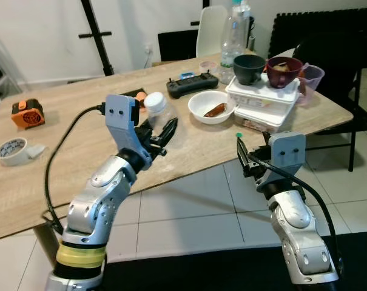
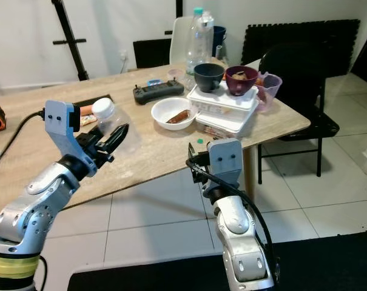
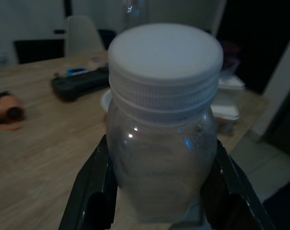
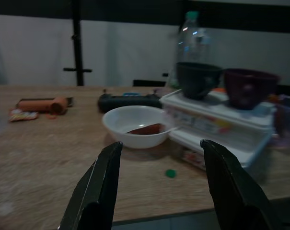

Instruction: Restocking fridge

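Jar: upright, white lid up, clamped in left pincer above near worktop edge. Right pincer: fingers apart, empty, just off near edge; white bowl lies beyond, slightly left.

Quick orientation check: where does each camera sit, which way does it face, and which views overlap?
Left and right eye views: head stereo pair, looking forward and down at the wooden table; both silver arms show.
Left wrist view: looks along the left pincer, shut on the white-capped jar.
Right wrist view: looks along the open right pincer across the table.
Shared: the white bowl, stacked food boxes and black remote appear in the eye and right wrist views.
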You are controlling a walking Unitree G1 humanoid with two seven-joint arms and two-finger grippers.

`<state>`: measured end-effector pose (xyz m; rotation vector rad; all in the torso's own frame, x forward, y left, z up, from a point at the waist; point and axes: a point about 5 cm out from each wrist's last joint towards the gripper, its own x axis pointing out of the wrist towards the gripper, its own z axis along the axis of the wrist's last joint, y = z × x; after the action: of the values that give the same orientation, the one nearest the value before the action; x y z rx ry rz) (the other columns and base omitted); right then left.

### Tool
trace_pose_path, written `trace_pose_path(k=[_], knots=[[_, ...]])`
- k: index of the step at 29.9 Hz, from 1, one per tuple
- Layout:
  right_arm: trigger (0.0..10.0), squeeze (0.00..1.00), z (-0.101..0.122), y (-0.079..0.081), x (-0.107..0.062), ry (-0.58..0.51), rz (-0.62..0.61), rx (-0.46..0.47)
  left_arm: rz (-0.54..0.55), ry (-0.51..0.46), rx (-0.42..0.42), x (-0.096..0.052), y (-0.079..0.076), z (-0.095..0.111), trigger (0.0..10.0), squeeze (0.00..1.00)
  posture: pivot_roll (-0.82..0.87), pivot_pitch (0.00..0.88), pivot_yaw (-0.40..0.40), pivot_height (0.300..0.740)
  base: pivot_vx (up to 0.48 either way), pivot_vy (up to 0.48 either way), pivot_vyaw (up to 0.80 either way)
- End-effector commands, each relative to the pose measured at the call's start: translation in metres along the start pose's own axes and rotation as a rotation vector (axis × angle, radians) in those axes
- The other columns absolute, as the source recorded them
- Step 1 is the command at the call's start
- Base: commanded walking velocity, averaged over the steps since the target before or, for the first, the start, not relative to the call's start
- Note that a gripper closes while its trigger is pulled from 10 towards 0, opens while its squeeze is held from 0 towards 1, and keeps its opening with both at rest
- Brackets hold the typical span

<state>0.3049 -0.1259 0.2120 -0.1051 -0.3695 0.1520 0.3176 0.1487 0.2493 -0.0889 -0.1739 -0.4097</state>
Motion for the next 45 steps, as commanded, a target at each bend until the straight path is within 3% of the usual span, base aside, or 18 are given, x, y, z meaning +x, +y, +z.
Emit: trace_pose_path(k=[1, 9, 23, 34, 45], knots=[[10.0, 0.00, -0.001, 0.000, 0.001, -0.001, -0.005, -0.004, 0.020, 0.014, 0.076, -0.004, 0.003, 0.002, 10.0, 0.00, -0.05, 0.081, 0.085, 0.710, 0.000, 0.000, 0.00], [10.0, 0.00, -0.007, 0.008, -0.002, 0.023, 0.021, 0.008, 0.170, 0.050, 0.102, -0.012, 0.015, 0.000, 10.0, 0.00, -0.04, 0.093, 0.071, 0.710, 0.000, 0.000, 0.00], [10.0, 0.00, -0.010, 0.009, -0.004, 0.040, 0.033, 0.013, 0.268, 0.047, 0.107, -0.020, 0.027, -0.002, 10.0, 0.00, -0.04, 0.105, 0.054, 0.710, 0.000, 0.000, 0.00], [10.0, 0.00, -0.015, 0.003, -0.004, 0.072, -0.006, 0.048, 0.265, 0.057, 0.117, -0.018, 0.024, -0.009, 10.0, 0.00, -0.05, 0.118, 0.050, 0.710, 0.000, 0.000, -0.11], [10.0, 0.00, -0.019, 0.000, -0.004, 0.098, -0.039, 0.082, 0.279, 0.065, 0.118, -0.020, 0.026, -0.010, 10.0, 0.00, -0.04, 0.126, 0.049, 0.710, 0.000, 0.000, -0.80]])
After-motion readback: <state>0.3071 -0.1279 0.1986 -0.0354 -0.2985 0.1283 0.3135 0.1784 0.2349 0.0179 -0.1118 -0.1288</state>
